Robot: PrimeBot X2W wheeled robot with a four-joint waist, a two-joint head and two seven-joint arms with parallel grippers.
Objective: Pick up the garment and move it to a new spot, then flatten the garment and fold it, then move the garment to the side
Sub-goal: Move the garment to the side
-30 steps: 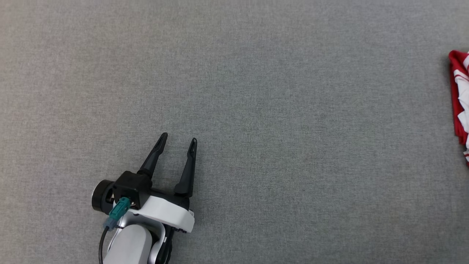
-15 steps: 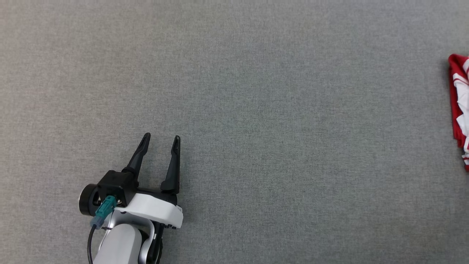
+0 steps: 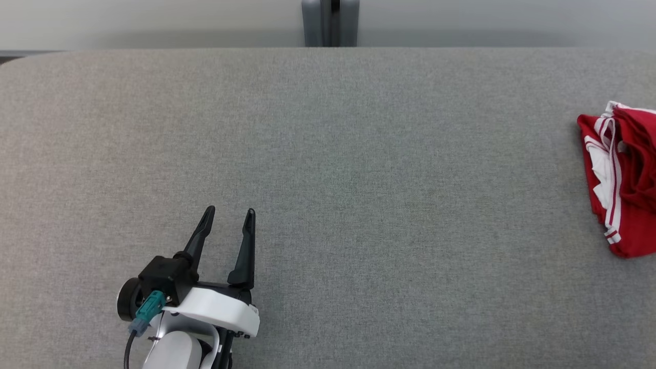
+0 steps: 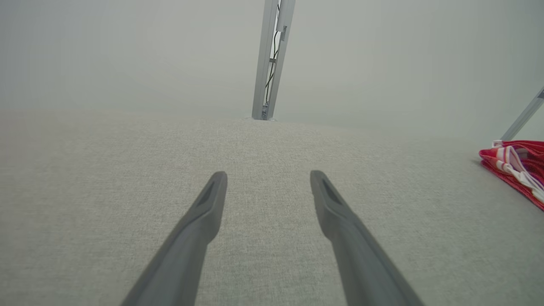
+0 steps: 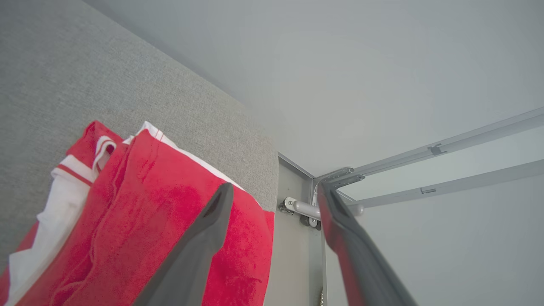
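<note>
— At the near left of the surface [image 3: 359, 154], what is there?
— The left tool [image 3: 229, 211] [image 4: 267, 174]. Its two dark fingers are spread wide with nothing between them, pointing away over bare grey cloth.
— And the garment [image 3: 630, 225]?
— Well apart from that tool, at the surface's right edge. It is red with white stripes and lies in a rumpled heap.
— The right tool [image 5: 275, 187]?
— Above the garment [image 5: 161, 212], fingers wide and gripping nothing. In its wrist view one finger crosses the red cloth and the other lies against the metal frame [image 5: 425, 151] past the surface's corner. Whether it touches the cloth, I cannot tell.
— Farther back?
— A grey post [image 3: 330, 23] stands at the middle of the far edge, with a pale wall behind it.
</note>
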